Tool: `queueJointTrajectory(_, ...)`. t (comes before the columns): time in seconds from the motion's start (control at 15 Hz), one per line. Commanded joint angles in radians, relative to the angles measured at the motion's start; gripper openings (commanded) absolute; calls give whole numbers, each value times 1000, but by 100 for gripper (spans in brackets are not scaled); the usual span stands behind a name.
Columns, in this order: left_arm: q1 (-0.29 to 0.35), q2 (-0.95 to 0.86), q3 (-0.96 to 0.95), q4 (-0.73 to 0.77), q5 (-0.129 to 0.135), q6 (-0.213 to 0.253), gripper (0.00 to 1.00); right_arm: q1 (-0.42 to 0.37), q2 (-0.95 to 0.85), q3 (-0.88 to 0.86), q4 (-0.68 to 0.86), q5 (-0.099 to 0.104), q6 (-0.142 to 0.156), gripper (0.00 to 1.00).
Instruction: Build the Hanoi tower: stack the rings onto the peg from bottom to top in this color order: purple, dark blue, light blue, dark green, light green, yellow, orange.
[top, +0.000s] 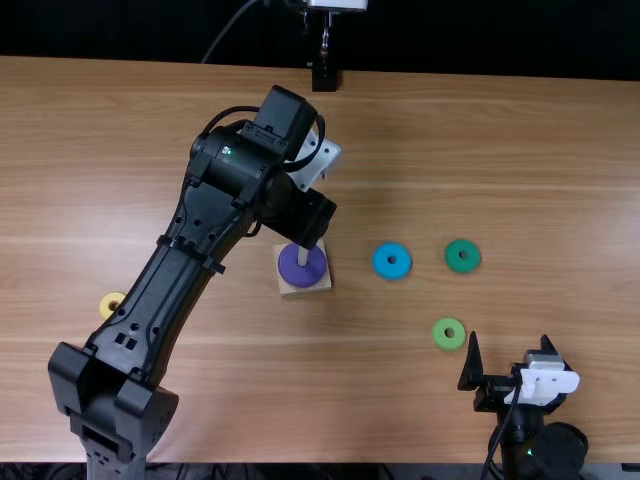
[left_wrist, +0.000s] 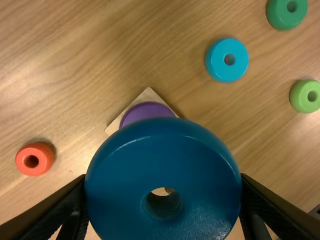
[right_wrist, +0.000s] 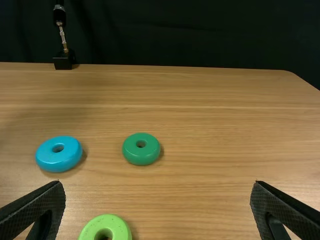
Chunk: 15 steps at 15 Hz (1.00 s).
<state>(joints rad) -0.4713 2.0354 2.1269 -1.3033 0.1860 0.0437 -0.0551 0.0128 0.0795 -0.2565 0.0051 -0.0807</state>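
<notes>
Top view: left gripper (top: 305, 215) hanging near the peg (top: 303, 256), dark blue ring (left_wrist: 162, 165) between its fingers (left_wrist: 55, 205)

In the left wrist view, the two fingers are holding the dark blue ring, one pressing on either side of it. The ring is overlapping the purple ring (top: 292, 268) in that view.

In the top view, the purple ring is lying flat around the peg on the square wooden base (top: 325, 282). The light blue ring (top: 382, 270) is resting on the table (top: 450, 150) toward the right arm's side of the base, with the dark green ring (top: 456, 264) lying beyond it. The light green ring (top: 440, 340) is lying closer to the table's near edge, near the right gripper (top: 509, 338), whose fingers are standing wide apart with nothing between them. The yellow ring (top: 106, 303) is lying partly under the left arm (top: 205, 220) as seen from above.

In the left wrist view, the orange ring (left_wrist: 44, 157) is resting on the table, apart from the wooden base.
</notes>
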Motion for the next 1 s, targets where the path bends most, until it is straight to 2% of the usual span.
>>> queueJointTrajectory(0.0, -6, 13, -19, 0, 2, -9, 0, -12, -13, -64, -70, 21, 2, 100)
queueJointTrajectory(0.73, -32, 13, -45, 11, 4, -11, 0, -12, -13, -64, -70, 21, 2, 100)
queueJointTrajectory(0.8, -32, 13, -45, 13, 4, -9, 5, -12, -13, -64, -70, 21, 2, 100)
queueJointTrajectory(0.87, -33, 13, -45, 13, 2, -9, 33, -12, -13, -64, -70, 21, 2, 100)
queueJointTrajectory(0.93, -33, 13, -44, 13, 2, -9, 67, -12, -13, -64, -70, 21, 2, 100)
